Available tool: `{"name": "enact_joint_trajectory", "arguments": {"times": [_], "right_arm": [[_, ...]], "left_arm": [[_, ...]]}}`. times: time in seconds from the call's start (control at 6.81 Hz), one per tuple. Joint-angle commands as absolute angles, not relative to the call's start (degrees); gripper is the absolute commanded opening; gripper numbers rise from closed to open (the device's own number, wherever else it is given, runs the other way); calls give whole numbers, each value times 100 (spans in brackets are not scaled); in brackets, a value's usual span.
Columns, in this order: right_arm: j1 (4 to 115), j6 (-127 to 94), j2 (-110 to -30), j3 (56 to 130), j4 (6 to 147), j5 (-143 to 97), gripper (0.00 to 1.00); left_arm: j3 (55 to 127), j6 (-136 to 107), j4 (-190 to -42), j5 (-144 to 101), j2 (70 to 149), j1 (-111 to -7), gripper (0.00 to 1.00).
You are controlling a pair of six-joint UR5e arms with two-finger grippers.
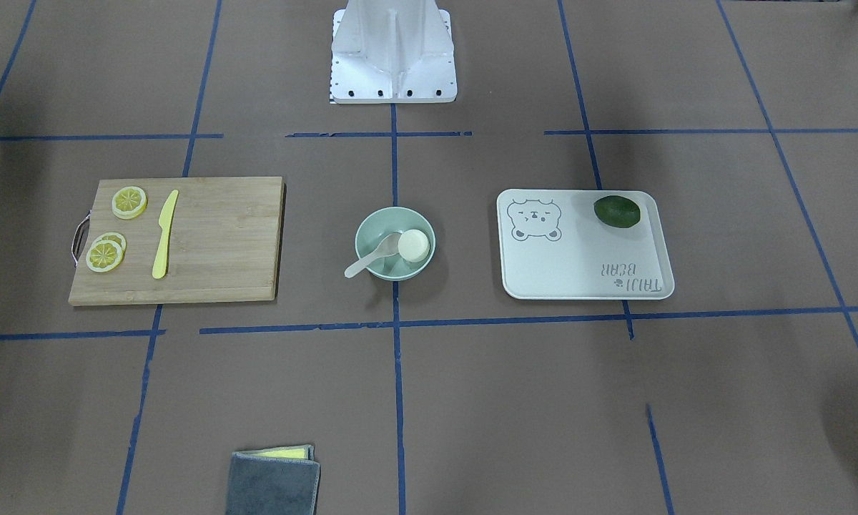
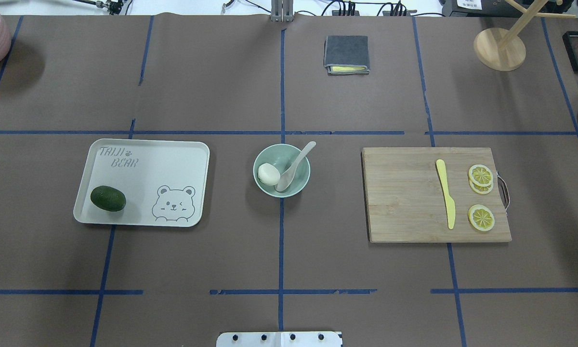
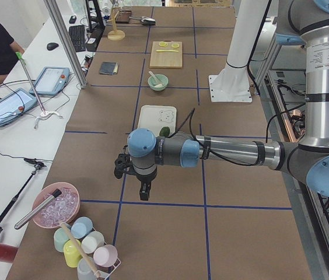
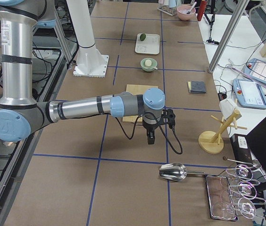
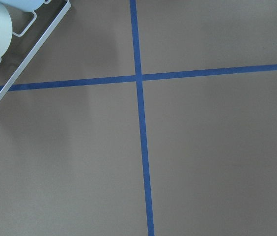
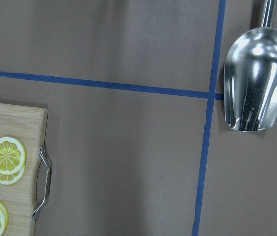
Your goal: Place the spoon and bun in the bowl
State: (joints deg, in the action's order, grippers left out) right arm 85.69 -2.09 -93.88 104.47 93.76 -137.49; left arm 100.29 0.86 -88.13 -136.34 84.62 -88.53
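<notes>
The pale mint-green bowl [image 1: 363, 230] stands at the table's middle, also in the overhead view [image 2: 258, 182]. The white bun [image 1: 414, 244] lies inside it [image 2: 267, 174]. The off-white spoon [image 1: 369, 259] rests with its scoop in the bowl and its handle over the rim [image 2: 298, 160]. My left gripper [image 3: 144, 190] hangs over bare table far from the bowl, past the tray. My right gripper [image 4: 151, 138] hangs beyond the cutting board, also far from the bowl. Both show only in the side views, so I cannot tell whether they are open or shut.
A white bear tray [image 2: 173, 159] holds a dark green fruit [image 2: 108, 198]. A wooden cutting board [image 2: 404, 202] carries a yellow knife [image 2: 446, 200] and lemon slices [image 2: 480, 218]. A folded grey cloth [image 2: 346, 54], a metal scoop [image 6: 256, 78], a cup rack [image 5: 25, 54] and a wooden stand [image 2: 500, 47] sit at the edges.
</notes>
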Motion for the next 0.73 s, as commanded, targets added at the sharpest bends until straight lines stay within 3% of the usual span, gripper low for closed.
{"name": "enact_joint_trajectory", "arguments": {"times": [0.0, 0.59], "right_arm": [[8569, -202, -9387, 10459, 9369, -13746, 100], [8578, -79, -9114, 10477, 9439, -13702, 100]], "left_arm": [[10089, 97, -8754, -13641, 8394, -8868, 100], [9985, 97, -8745, -13649, 8709, -8859, 100]]}}
